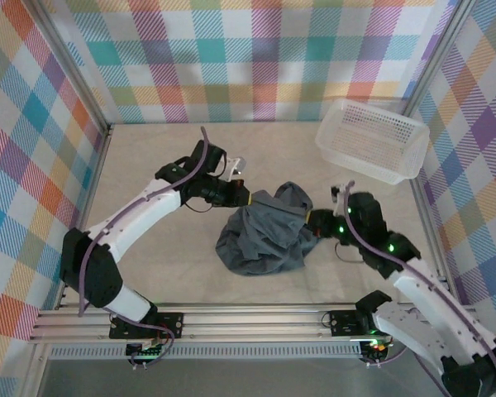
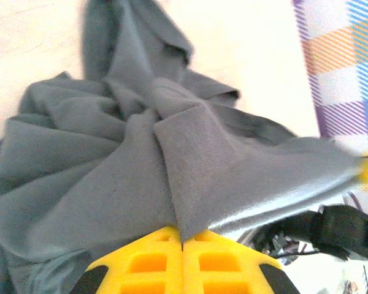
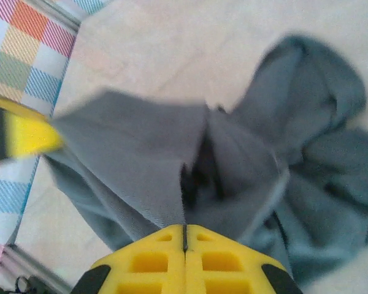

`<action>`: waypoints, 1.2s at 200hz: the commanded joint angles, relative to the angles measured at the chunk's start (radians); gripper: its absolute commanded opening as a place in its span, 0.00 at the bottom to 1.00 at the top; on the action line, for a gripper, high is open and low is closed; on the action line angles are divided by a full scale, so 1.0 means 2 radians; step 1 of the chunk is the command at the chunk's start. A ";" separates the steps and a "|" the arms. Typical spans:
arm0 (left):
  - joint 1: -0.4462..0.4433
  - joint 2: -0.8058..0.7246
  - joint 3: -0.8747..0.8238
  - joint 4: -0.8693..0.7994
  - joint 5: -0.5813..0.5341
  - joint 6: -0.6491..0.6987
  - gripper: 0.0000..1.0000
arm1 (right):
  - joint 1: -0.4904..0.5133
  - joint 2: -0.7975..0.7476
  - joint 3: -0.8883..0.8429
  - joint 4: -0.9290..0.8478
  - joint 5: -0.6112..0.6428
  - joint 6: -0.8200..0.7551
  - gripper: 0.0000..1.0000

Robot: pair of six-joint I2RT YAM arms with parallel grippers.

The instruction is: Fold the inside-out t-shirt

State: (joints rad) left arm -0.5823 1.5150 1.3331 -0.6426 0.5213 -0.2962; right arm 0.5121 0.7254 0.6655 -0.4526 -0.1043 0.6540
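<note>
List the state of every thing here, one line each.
t-shirt: crumpled in a heap, pinched at two sides.
left gripper: shut on the t-shirt.
right gripper: shut on the t-shirt.
white basket: open side up, empty, apart from the t-shirt.

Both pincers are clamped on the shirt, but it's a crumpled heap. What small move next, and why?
The left pincer and right pincer are each shut on a fold of the t-shirt, which lies bunched on the table between them. So probably lift slightly and draw them apart; the tension should spread it out for folding.
</note>
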 commanded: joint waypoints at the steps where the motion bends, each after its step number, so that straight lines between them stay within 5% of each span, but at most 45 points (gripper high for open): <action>1: -0.057 -0.018 -0.041 -0.049 0.032 0.043 0.00 | 0.003 -0.062 -0.116 -0.054 -0.040 0.119 0.02; 18: -0.122 -0.014 -0.092 -0.034 0.019 0.038 0.00 | 0.002 -0.129 -0.141 -0.103 -0.024 0.162 0.33; 47: -0.162 -0.010 -0.138 -0.056 -0.051 0.035 0.03 | 0.002 -0.174 -0.092 -0.164 0.056 0.156 0.40; 82: -0.163 -0.034 -0.114 -0.072 -0.132 0.034 0.35 | 0.002 -0.033 -0.020 -0.123 0.029 0.079 0.47; 113: -0.163 -0.067 -0.115 -0.047 -0.205 0.010 0.43 | 0.009 0.089 0.041 -0.059 -0.074 0.016 0.42; 173: -0.161 -0.128 -0.165 0.028 -0.230 -0.052 0.47 | 0.084 0.181 0.050 -0.019 -0.086 0.004 0.33; 226: -0.159 -0.112 -0.150 0.036 -0.224 -0.053 0.47 | 0.087 0.248 0.048 0.018 -0.085 -0.005 0.46; 240: -0.159 -0.111 -0.153 0.037 -0.224 -0.056 0.48 | 0.088 0.263 0.044 0.041 -0.107 -0.001 0.37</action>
State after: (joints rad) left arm -0.9081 1.2819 1.0176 -0.5903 0.0841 -0.3882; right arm 0.6815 1.2129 0.7712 -0.4656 -0.2523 0.6628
